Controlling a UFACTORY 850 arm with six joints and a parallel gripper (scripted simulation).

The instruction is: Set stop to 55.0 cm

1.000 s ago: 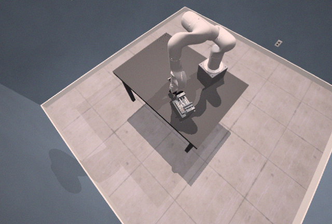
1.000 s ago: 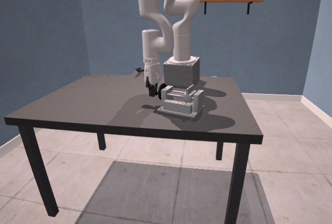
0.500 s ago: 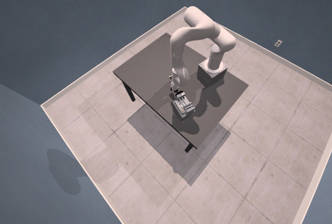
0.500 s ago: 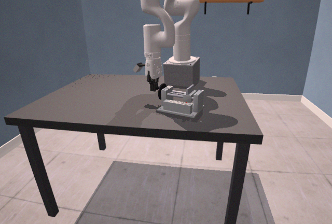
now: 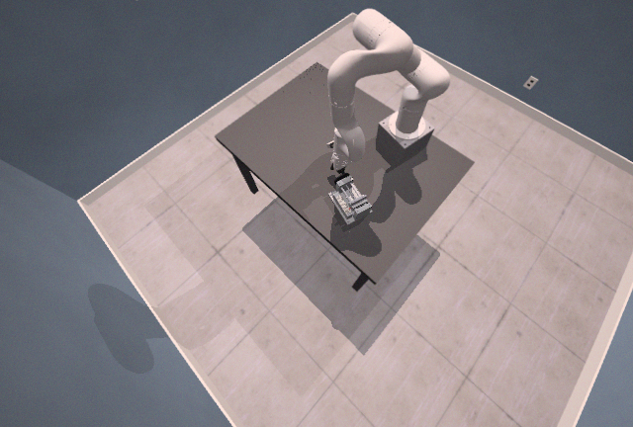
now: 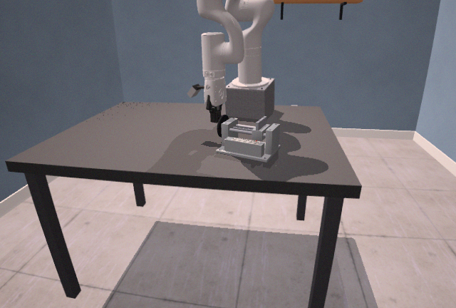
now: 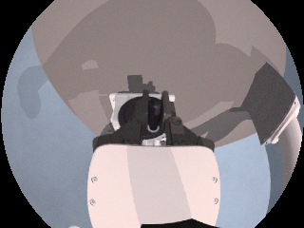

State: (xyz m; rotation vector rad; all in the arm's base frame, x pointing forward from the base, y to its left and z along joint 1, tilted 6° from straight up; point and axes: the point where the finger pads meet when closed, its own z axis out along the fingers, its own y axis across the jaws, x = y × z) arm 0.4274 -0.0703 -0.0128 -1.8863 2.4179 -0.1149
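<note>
- Centrally, one dark, matt table (image 5: 276,126) (image 6: 110,142) (image 7: 190,62) is standing on four square black legs.
- One black gripper (image 5: 339,171) (image 6: 215,117) (image 7: 155,99) is hanging from one smooth white arm (image 5: 341,80) (image 6: 213,54); its two fingers are closing on one dark, rounded knob (image 7: 154,114).
- One round black handwheel (image 5: 347,175) (image 6: 220,127) (image 7: 128,113) is carrying that knob, beside the left post.
- Two blocky grey posts (image 5: 363,208) (image 6: 273,138) are rising from one flat plate (image 6: 239,155) on the table, with slim, round metal rods (image 6: 241,130) spanning between them.
- One long, pale block (image 5: 341,207) (image 6: 244,147) is lying in front, bearing small marks too fine to read.
- One grey stop (image 5: 359,200) (image 6: 257,134) is sitting on the rods, nearer the right post.
- One boxy, speckled grey pedestal (image 5: 401,154) (image 6: 246,103) (image 7: 268,102) is supporting the arm behind.
- One orange-brown shelf (image 6: 316,1) is resting on two black brackets (image 6: 281,11).
</note>
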